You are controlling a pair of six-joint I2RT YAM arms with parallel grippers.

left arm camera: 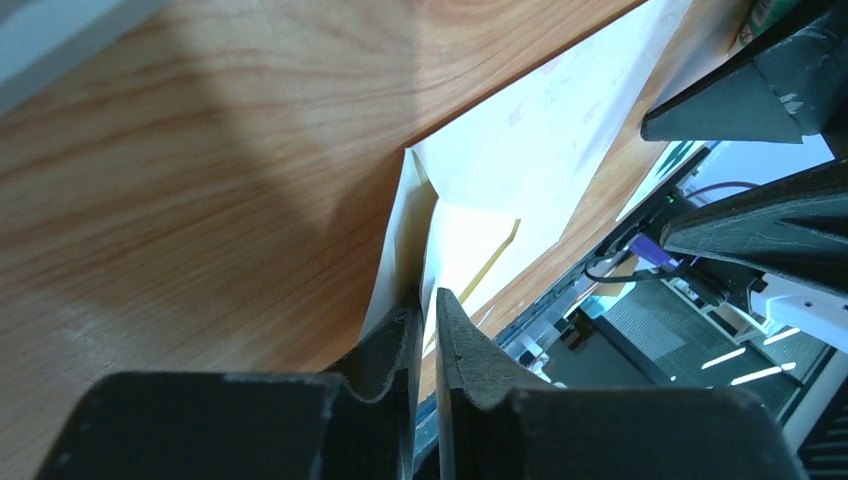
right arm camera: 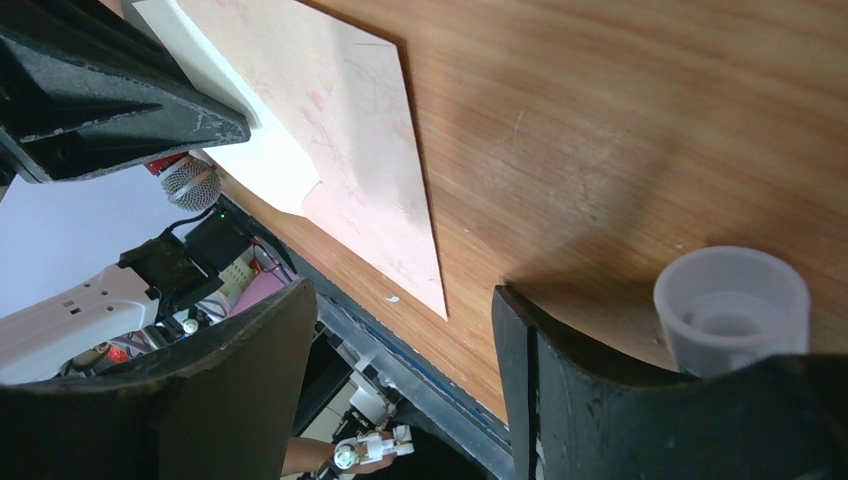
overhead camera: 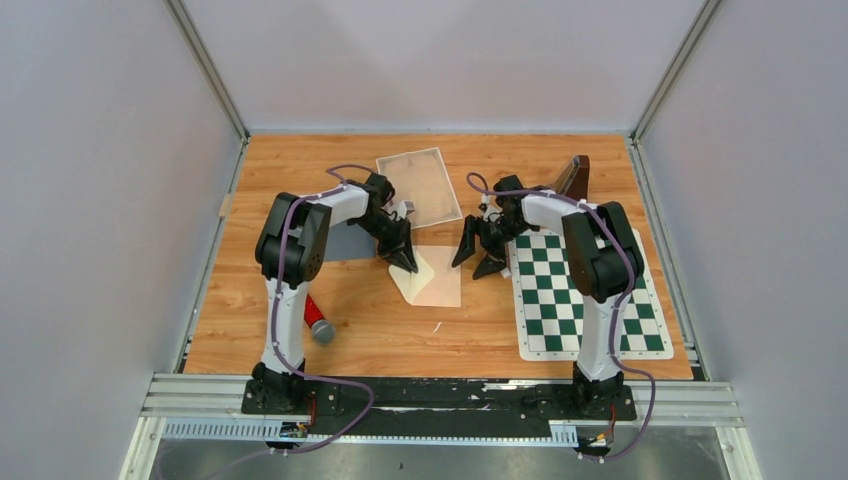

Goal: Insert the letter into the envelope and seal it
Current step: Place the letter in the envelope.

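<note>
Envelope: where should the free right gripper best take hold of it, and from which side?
The right edge of the envelope, coming low from the right. It lies flat, so only an edge offers grip; the left gripper pinches its left flap, and the open right gripper stands beside that edge.

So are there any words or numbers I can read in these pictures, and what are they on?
No text can be read anywhere.
On the envelope: faint pale marks, too blurred to read.
On the checkered mat: only green and white squares, no letters or numbers show.
On the clear cup: no label shows.
</note>
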